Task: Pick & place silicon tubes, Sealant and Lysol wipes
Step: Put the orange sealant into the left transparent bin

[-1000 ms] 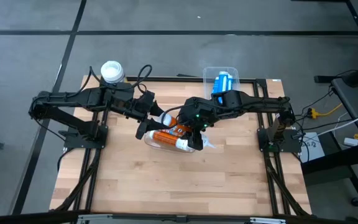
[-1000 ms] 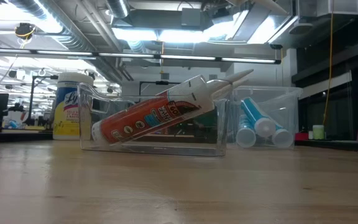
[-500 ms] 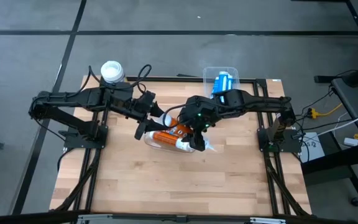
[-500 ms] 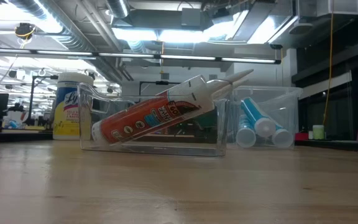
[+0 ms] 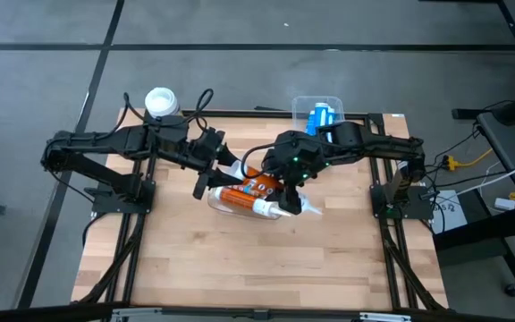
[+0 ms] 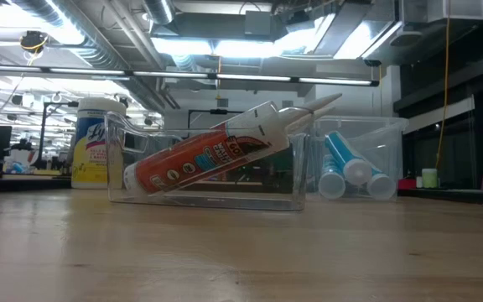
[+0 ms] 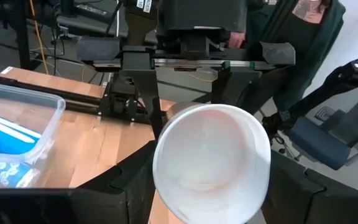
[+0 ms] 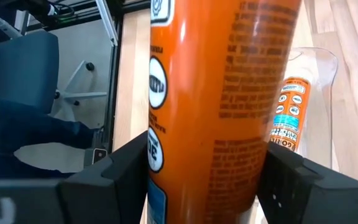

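On my table (image 5: 240,268) at frame centre, the right gripper (image 8: 197,180) clamps an orange sealant tube (image 8: 216,93) above the clear bin (image 5: 226,204). The left gripper (image 7: 210,186) grips the tube's white end (image 7: 211,163). The tube looks rigid, slick; mid-barrel hold suits. Lysol wipes (image 5: 160,102) stand upper left.

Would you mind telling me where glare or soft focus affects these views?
Low view: bright ceiling lights glare behind the clear bin. Left wrist view: the sealant tube's white end is washed out and soft. Right wrist view: the orange sealant tube fills the frame, with blurred print.
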`<act>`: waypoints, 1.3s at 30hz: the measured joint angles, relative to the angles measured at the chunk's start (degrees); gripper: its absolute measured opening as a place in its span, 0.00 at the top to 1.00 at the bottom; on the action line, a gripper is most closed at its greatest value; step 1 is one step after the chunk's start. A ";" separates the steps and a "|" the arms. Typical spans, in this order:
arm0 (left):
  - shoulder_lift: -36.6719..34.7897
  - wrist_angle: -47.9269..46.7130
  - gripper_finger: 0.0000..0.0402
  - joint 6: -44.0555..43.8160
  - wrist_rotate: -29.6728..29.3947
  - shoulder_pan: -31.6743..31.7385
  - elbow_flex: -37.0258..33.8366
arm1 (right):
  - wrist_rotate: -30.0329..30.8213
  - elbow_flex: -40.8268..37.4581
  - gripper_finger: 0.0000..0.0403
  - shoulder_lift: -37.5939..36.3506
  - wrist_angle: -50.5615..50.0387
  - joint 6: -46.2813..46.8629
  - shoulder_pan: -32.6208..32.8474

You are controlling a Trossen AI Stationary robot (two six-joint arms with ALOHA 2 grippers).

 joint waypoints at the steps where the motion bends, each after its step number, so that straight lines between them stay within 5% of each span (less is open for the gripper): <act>1: -0.06 0.03 0.46 -0.04 0.00 0.00 -0.02 | 0.01 0.04 0.40 0.00 -0.09 0.29 0.00; 16: -0.39 -0.10 0.46 -0.20 0.19 0.00 -0.05 | -0.14 0.11 0.40 0.00 0.25 1.01 0.15; 39: -0.63 0.01 0.46 -0.75 0.63 -0.04 -0.05 | -8.56 -0.07 0.40 0.00 2.64 4.03 -1.94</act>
